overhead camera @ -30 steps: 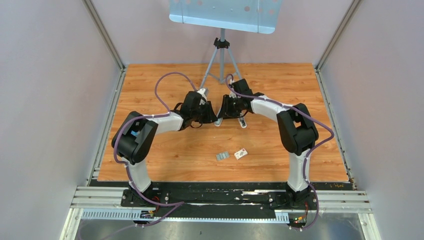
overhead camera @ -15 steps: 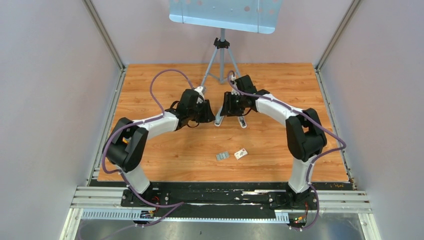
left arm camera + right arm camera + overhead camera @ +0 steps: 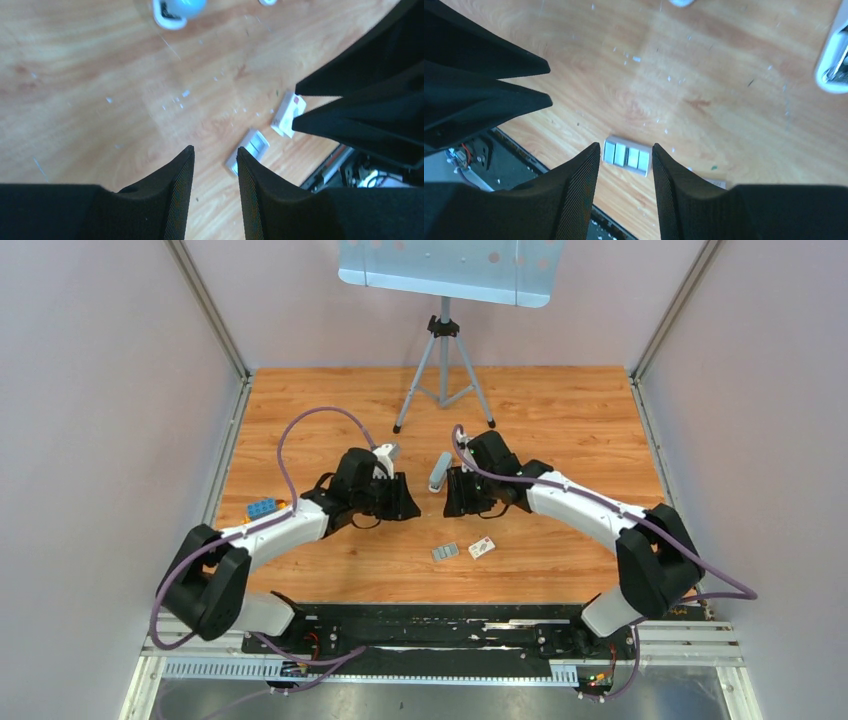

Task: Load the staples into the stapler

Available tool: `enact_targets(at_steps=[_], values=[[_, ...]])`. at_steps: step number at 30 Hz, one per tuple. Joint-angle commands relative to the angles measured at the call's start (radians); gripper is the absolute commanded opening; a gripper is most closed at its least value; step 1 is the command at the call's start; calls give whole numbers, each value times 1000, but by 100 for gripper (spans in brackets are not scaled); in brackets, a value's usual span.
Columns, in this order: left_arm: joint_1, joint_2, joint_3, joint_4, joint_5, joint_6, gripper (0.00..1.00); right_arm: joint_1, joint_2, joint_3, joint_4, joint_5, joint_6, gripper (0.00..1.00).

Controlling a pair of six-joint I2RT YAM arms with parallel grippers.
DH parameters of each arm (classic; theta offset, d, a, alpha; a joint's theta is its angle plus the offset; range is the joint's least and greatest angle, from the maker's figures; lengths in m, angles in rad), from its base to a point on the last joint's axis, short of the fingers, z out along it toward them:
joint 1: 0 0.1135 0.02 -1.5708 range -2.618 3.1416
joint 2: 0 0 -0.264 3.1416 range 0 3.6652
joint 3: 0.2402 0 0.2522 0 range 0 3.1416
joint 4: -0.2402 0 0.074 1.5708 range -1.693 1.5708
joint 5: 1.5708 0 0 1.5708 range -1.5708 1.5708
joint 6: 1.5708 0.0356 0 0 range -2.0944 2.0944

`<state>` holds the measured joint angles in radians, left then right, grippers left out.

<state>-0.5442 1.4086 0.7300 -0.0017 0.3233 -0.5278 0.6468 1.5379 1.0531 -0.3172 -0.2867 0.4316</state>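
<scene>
Both arms pull back from the tripod (image 3: 441, 360); the stapler (image 3: 440, 471) lies free, left pincer (image 3: 408, 502) and right pincer (image 3: 449, 502) parted, empty; staples (image 3: 445, 552) untouched.

The stapler (image 3: 835, 65) — cut off at the right wrist view's edge; the white carton (image 3: 288, 114) half hidden.

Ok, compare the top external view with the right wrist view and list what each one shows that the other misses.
Only the top view shows the tripod at the far side, the whole left tool, and the whole stapler lying on the table between the two tools. Only the right wrist view shows the staples closely enough to make out separate joined strips, framed between the right tool fingers, nothing gripped. Both show the staples, the wooden table, and at least an end of the stapler.
</scene>
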Motion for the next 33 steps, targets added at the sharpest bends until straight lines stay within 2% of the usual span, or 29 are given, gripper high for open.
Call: enact_targets(at_steps=[1, 6, 11, 27, 33], values=[[-35, -112, -83, 27, 82, -10, 39, 57, -90, -81, 51, 33, 63, 46], [-65, -198, -176, 43, 83, -40, 38, 104, -148, -171, 115, 53, 113, 46], [-102, -223, -274, 173, 81, -138, 35, 148, -147, -196, 132, 83, 127, 42], [-144, 79, -321, 559, 95, -280, 26, 191, -62, -225, 179, 92, 134, 35], [-166, 129, -320, 589, 84, -290, 25, 194, -52, -255, 197, 86, 144, 31]])
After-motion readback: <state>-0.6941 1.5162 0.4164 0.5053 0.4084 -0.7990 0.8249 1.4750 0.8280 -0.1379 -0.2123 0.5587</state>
